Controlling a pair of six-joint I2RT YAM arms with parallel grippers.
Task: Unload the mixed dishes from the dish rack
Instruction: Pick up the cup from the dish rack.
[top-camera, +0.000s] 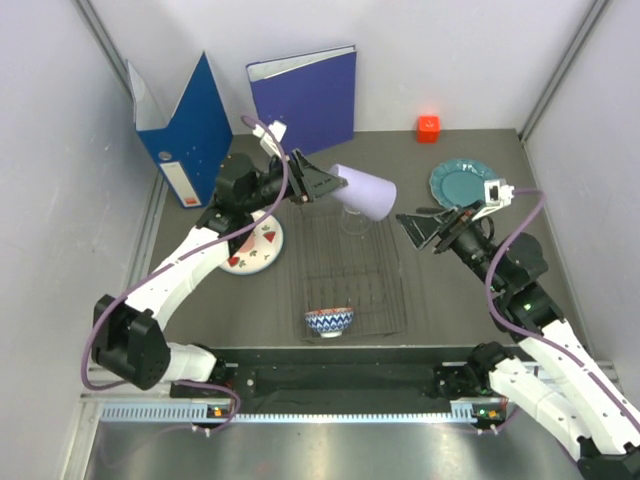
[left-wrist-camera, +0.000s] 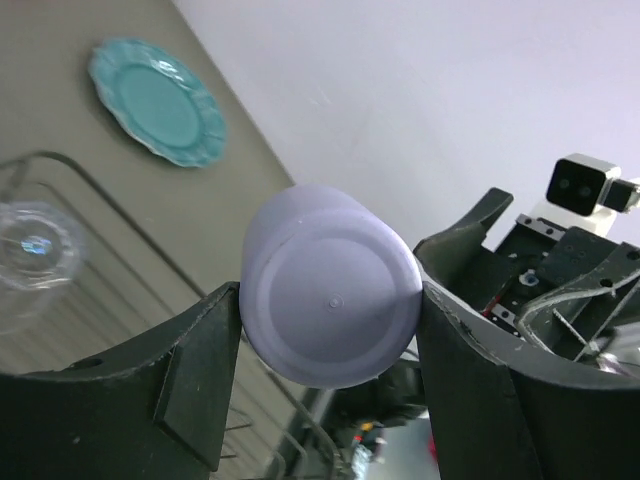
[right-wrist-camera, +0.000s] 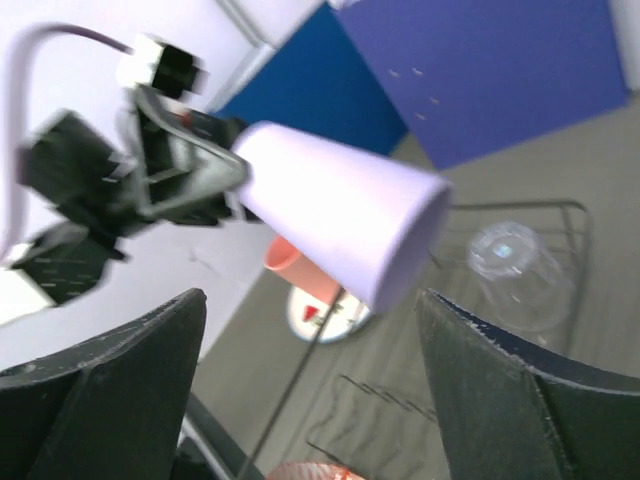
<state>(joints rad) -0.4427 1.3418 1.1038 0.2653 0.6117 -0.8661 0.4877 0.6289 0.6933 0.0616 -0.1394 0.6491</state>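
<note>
My left gripper (top-camera: 334, 181) is shut on the base end of the lavender cup (top-camera: 367, 191), holding it tilted above the far end of the black wire dish rack (top-camera: 385, 275). In the left wrist view the cup's base (left-wrist-camera: 330, 290) sits clamped between both fingers. A clear glass tumbler (top-camera: 352, 222) stands upside down in the rack beneath it. The patterned bowl (top-camera: 329, 320) sits at the rack's near end. My right gripper (top-camera: 420, 231) is open and empty just right of the rack, facing the cup (right-wrist-camera: 340, 210). The pink cup (right-wrist-camera: 300, 265) shows beside the white plate (top-camera: 255, 248).
The teal plate (top-camera: 462, 182) lies on the table at the back right. A small red cube (top-camera: 429, 127) stands by the back wall. Two blue binders (top-camera: 185, 125) (top-camera: 305, 95) stand at the back left. Walls close in both sides.
</note>
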